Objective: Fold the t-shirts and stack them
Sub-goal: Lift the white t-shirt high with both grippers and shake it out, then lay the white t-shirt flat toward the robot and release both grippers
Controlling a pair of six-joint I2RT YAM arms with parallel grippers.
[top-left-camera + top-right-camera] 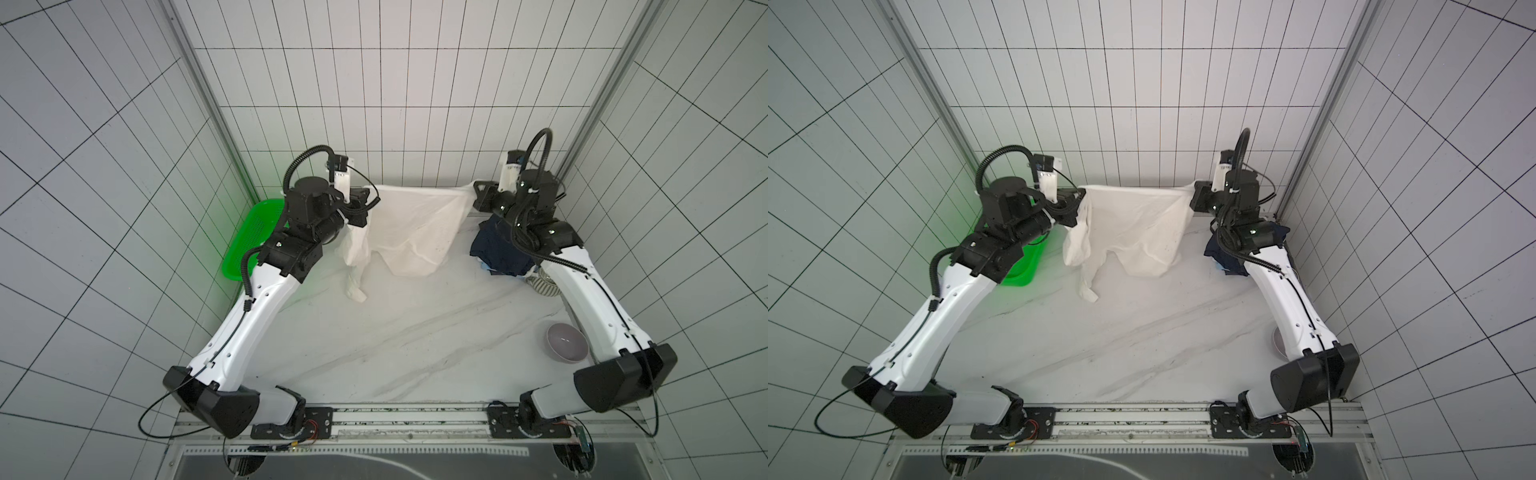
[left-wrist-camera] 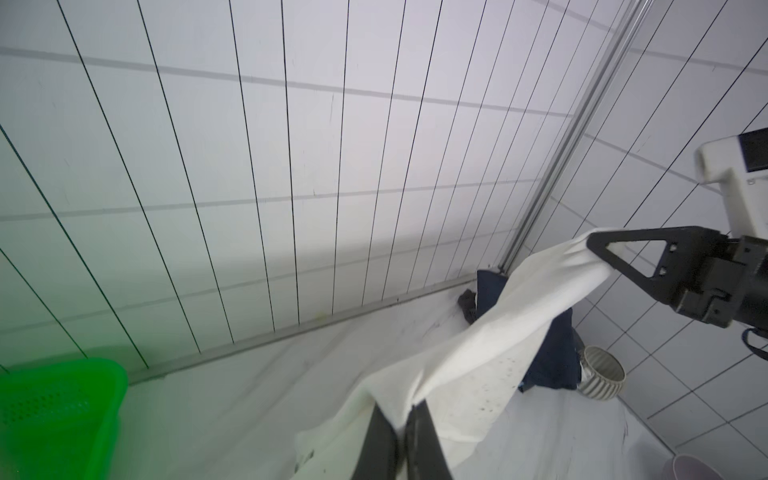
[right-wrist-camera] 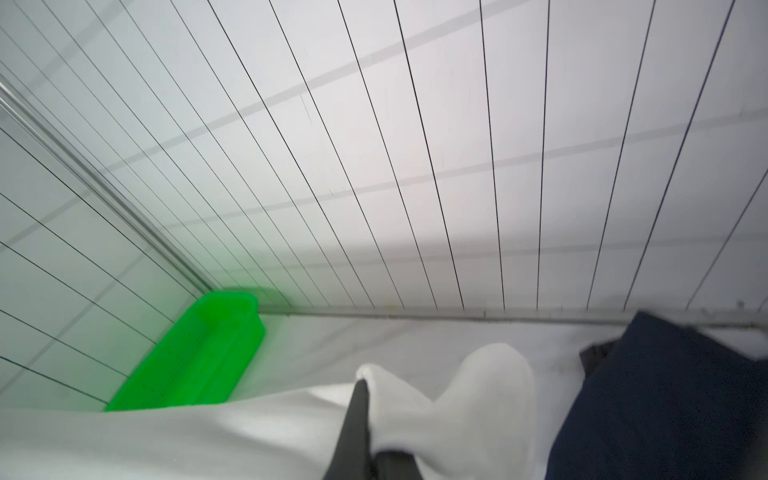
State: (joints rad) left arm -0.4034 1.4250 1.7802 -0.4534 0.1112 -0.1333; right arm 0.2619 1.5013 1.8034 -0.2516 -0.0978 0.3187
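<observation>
- The cream-white t-shirt (image 1: 415, 224) hangs in the air over the back of the bench (image 1: 395, 332), stretched by its top edge between the two arms (its tiny dark specks show best in the left wrist view).
- The left pincer (image 1: 368, 194) is closed on the shirt's upper left corner. In the left wrist view it pinches a bunched fold of the cloth.
- The right pincer (image 1: 477, 192) is closed on the opposite upper corner, with the fabric gathered tight at its tips. In the right wrist view, white cloth drapes over it.
- The shirt's lower edge sags toward the bench. On the left side a narrow twisted strip hangs lowest, and I cannot tell whether its tip touches the surface.
- A navy t-shirt (image 1: 494, 249) lies in the back right corner of the bench, partly under the right arm.
- A sliver of light-blue cloth (image 1: 486, 266) peeks out at the front edge of the navy t-shirt.
- A ribbed bowl (image 1: 544, 286) stands just beside that pile, half hidden by the right arm.
- A smooth grey bowl (image 1: 567, 343) sits nearer the front on the right, close to the same arm.
- A green basket (image 1: 245, 241) rests at the back left against the wall, partly behind the left arm.
</observation>
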